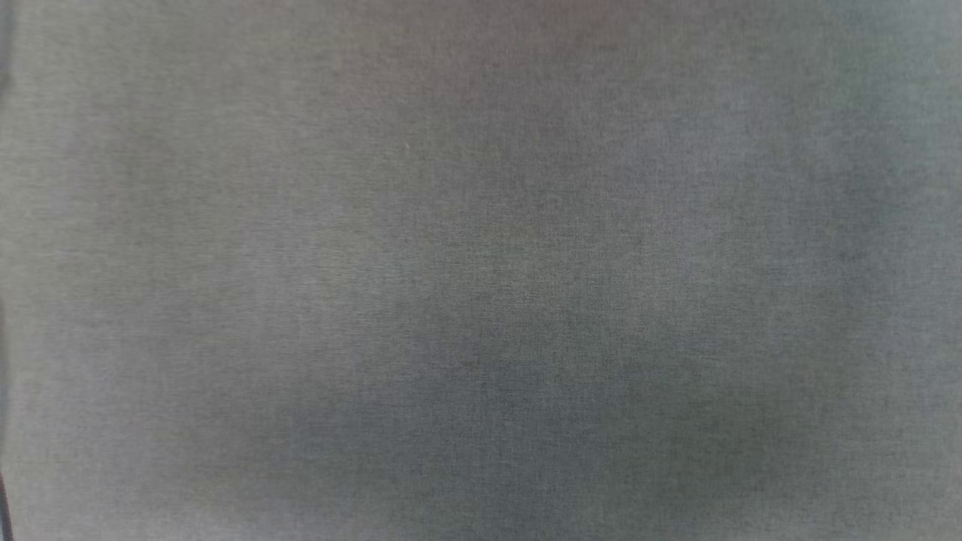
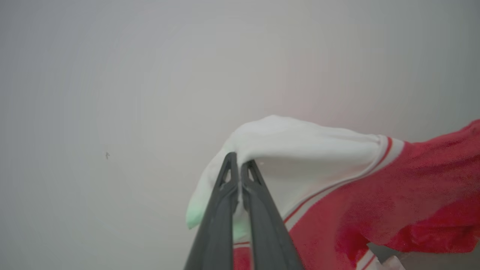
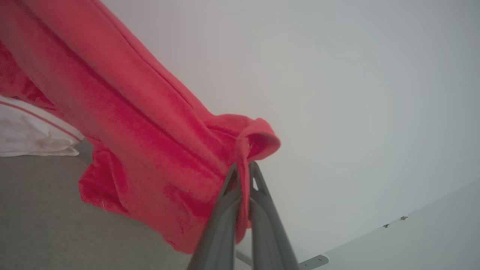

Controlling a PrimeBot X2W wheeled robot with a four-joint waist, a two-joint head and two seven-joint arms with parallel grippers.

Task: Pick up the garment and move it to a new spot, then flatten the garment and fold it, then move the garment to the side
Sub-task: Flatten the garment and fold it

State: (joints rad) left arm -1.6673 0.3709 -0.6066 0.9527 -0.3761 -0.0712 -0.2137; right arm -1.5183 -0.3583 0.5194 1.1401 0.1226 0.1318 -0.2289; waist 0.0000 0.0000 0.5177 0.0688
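Left gripper (image 2: 239, 158) and right gripper (image 3: 243, 167) each pinch the garment (image 2: 375, 202) tight: soft white panel, bunched red fold.

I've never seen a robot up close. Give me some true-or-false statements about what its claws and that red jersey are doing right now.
1. The left claw is shut on a white part of the jersey. True.
2. The right claw is open and holds nothing. False: it is shut on a red fold of the jersey.
3. The jersey is blue. False: it is red with white panels and striped trim.
4. The jersey lies folded flat. False: it hangs bunched from the claws.
5. The head view shows grey woven cloth. True.
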